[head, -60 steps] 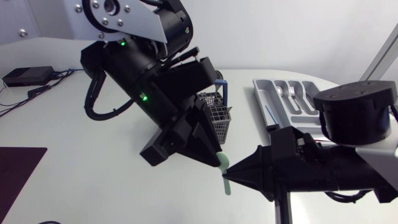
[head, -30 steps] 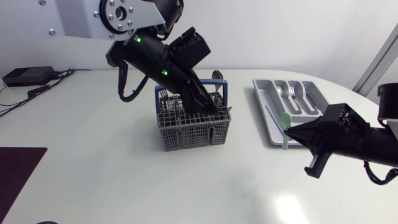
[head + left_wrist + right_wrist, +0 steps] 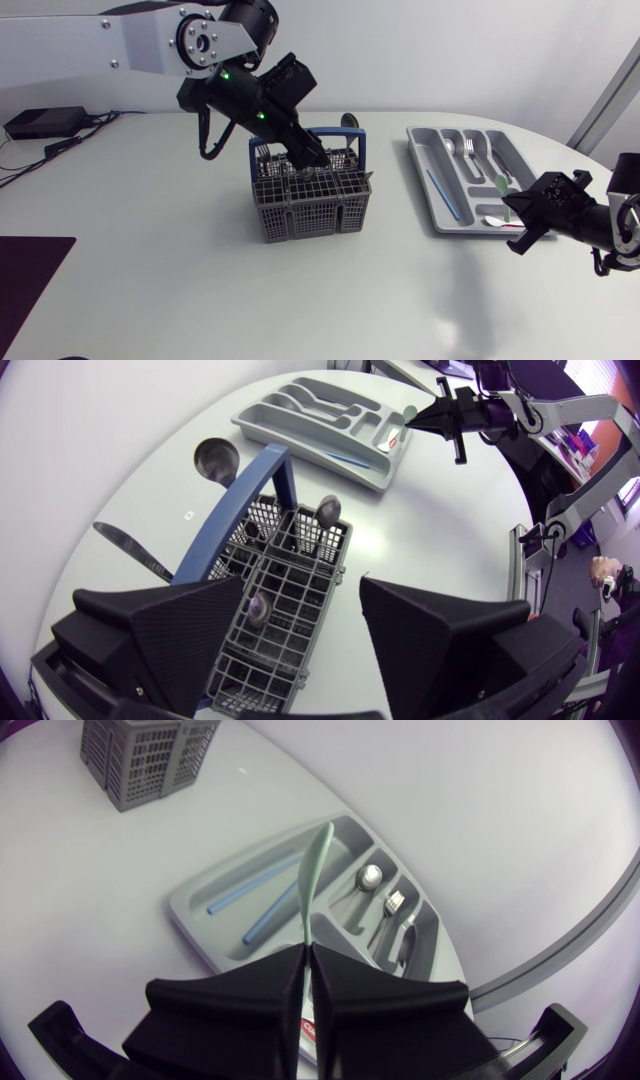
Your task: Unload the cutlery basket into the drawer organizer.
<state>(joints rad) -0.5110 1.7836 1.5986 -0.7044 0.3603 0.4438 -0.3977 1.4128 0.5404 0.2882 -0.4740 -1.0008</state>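
Note:
The grey cutlery basket (image 3: 312, 200) with a blue handle (image 3: 335, 133) stands mid-table. My left gripper (image 3: 308, 152) hangs open just above it; in the left wrist view its fingers (image 3: 160, 635) straddle the basket (image 3: 290, 585), which holds spoons (image 3: 328, 510), a ladle (image 3: 215, 458) and a knife (image 3: 130, 550). The grey drawer organizer (image 3: 425, 165) lies at the right. My right gripper (image 3: 512, 205) is shut on a pale green spoon (image 3: 497, 185) over the organizer's near end. In the right wrist view the green spoon (image 3: 315, 870) juts from the closed gripper (image 3: 305, 955) above the organizer (image 3: 195, 910).
The organizer holds blue sticks (image 3: 262, 883) in its long slot and metal spoons (image 3: 370, 877) and forks (image 3: 393, 902) in others. A black box (image 3: 45, 122) with cables sits at the far left, a dark mat (image 3: 30, 280) at the front left.
Both grippers met at the green spoon at the table's front. My left gripper let go, opened and went back above the basket. My right arm carried the spoon right to the organizer.

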